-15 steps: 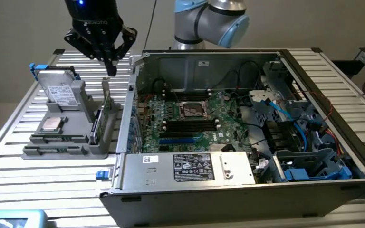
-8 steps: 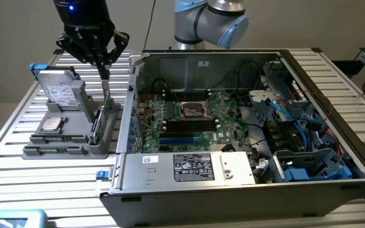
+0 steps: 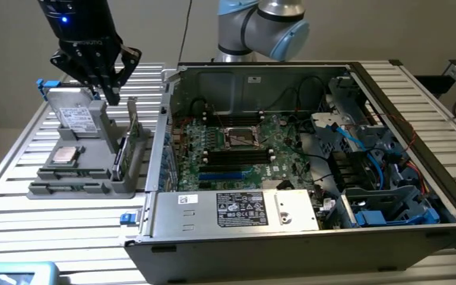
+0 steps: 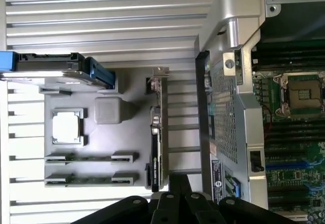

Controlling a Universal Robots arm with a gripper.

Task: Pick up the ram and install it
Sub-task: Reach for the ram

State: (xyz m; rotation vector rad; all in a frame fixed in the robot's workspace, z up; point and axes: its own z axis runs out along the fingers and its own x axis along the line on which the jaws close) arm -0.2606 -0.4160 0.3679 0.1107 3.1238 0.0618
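Two ram sticks stand on edge in the front slots of the grey parts tray [image 3: 93, 189]. One ram stick [image 4: 90, 158] lies beside the other [image 4: 86, 179], and both show as thin strips [image 3: 73, 174] in the exterior view. My gripper [image 3: 111, 94] hangs above the right side of the tray, by the expansion card, well apart from the ram. Its dark fingers [image 4: 179, 183] are shut together with nothing between them. The open computer case [image 3: 212, 208] lies on the exterior view's right, with the motherboard [image 3: 236, 151] and its black and blue slots [image 3: 226, 166] exposed.
The tray also holds a square silver processor [image 3: 63, 155] and an expansion card [image 3: 126, 142] standing upright next to the case wall. Cables and drive cages [image 3: 370, 178] crowd the case's far side. The table [image 3: 22, 237] is slatted metal.
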